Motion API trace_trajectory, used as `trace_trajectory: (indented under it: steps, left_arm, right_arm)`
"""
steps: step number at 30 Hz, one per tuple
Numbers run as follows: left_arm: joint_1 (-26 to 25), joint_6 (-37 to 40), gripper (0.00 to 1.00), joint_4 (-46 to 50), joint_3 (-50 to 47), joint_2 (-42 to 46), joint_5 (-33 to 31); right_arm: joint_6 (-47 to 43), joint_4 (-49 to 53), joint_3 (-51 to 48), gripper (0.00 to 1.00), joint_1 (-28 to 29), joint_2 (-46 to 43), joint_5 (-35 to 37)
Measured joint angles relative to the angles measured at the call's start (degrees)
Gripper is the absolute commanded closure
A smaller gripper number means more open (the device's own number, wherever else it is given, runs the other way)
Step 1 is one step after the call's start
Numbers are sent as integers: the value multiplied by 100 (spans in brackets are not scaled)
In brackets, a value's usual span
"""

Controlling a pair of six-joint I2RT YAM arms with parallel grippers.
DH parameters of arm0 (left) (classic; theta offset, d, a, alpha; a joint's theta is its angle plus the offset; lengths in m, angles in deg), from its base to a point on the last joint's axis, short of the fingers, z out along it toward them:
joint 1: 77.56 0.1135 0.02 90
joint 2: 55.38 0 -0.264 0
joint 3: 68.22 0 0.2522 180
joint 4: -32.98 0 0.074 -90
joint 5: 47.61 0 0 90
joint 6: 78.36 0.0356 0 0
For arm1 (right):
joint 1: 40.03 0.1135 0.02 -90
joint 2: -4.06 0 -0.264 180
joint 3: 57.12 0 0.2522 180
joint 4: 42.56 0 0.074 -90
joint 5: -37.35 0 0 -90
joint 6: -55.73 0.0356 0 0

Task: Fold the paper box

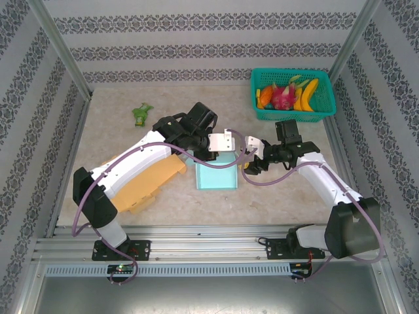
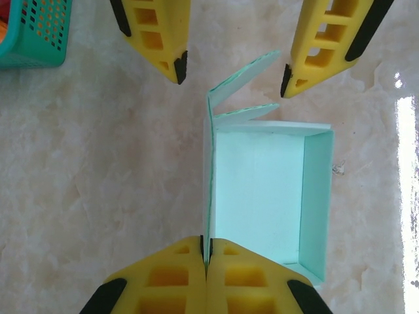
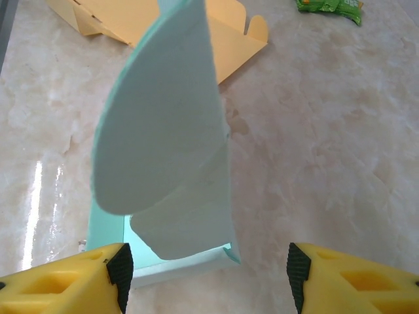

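The teal paper box (image 1: 218, 175) lies open-topped at the table's middle. In the left wrist view its left wall (image 2: 208, 190) stands upright, and my left gripper (image 2: 207, 254) is shut on that wall's near end. Two loose end flaps (image 2: 245, 78) splay at the box's far end, between the open yellow fingers (image 2: 173, 62) of my right gripper (image 2: 232, 72). In the right wrist view the rounded teal flap (image 3: 163, 131) rises just ahead of my open right gripper (image 3: 209, 275), with nothing between its fingertips. From above, both grippers (image 1: 219, 152) (image 1: 245, 157) meet over the box's far edge.
A flat yellow cardboard sheet (image 1: 147, 180) lies under the left arm, left of the box. A green basket (image 1: 292, 95) of toy fruit stands at the back right. A small green toy (image 1: 141, 114) lies at the back left. Patterned walls enclose the table.
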Motion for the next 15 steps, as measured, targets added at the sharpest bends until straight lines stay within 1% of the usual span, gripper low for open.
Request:
trace_trajectory:
  steps: [11, 12, 15]
  left_arm:
    - [-50, 0, 100, 0, 0, -28, 22]
    - [-50, 0, 100, 2, 0, -31, 24]
    - [-52, 0, 100, 0, 0, -28, 26]
  right_arm:
    - [-7, -260, 76, 38, 267, 197, 2]
    - [-9, -297, 76, 40, 269, 199, -24]
    - [-2, -365, 76, 41, 306, 223, -90]
